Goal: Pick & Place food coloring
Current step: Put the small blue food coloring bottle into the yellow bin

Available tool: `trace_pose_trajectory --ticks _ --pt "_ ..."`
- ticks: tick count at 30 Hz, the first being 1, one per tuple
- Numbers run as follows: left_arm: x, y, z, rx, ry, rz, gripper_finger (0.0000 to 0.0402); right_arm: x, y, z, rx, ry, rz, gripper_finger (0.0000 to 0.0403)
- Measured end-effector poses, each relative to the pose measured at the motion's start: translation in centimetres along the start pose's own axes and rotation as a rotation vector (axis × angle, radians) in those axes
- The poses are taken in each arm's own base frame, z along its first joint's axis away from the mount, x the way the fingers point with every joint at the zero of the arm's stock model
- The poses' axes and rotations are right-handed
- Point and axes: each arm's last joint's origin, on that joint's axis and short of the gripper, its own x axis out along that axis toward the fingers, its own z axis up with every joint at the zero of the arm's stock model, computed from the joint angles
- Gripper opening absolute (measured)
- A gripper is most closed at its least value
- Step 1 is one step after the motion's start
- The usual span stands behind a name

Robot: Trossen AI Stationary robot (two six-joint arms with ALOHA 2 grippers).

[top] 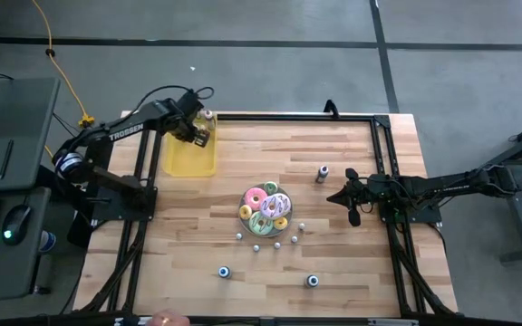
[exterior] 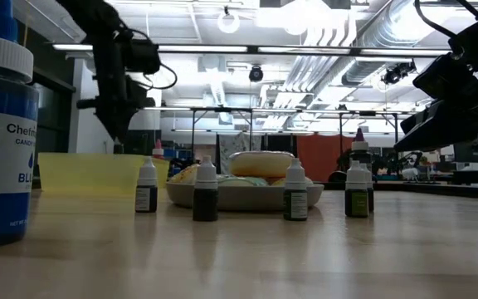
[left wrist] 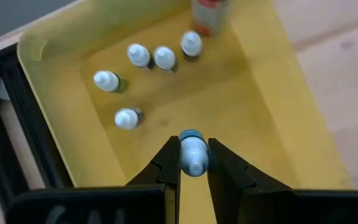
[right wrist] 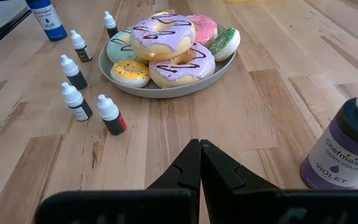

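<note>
Left gripper (left wrist: 194, 163): it hangs above the shallow yellow plastic tray (left wrist: 272, 112) at the far left of the light wooden tabletop (top: 333, 272); its jaws are closed on a tiny bottle with a white cap and pale tip (left wrist: 192, 152).
Right gripper (right wrist: 200, 163): it waits low over the right part of the tabletop, right of the doughnuts; its jaws are pressed together and hold nothing.
Food coloring in tray: five small white-capped bottles (left wrist: 138, 55) lie or stand on the tray floor, below the left gripper; one more bottle with a red label (left wrist: 209, 14) is at the tray's far end.
Food coloring on tabletop: several tiny dark bottles with white caps (right wrist: 75, 102) stand close to the near side of the grey plate of frosted doughnuts (right wrist: 169, 50) in the middle of the tabletop.
Bigger bottles: a violet one (right wrist: 347, 146) stands just beside the right gripper; a blue one (right wrist: 46, 17) stands near the front edge, to the left.
</note>
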Motion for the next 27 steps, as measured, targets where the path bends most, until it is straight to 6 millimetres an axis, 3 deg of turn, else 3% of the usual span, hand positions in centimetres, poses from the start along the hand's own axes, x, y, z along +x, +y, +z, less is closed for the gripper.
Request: trace_pose_trajectory --ticks 13,27 --pt "3.3 2.1 -0.6 -0.108 -0.051 0.009 0.0042 0.0 0.0 0.0 0.0 0.0 0.0 0.0" --pt "6.3 1.5 -0.1 -0.094 -0.005 0.013 0.0042 0.0 0.0 0.0 0.0 0.0 0.0 0.0"
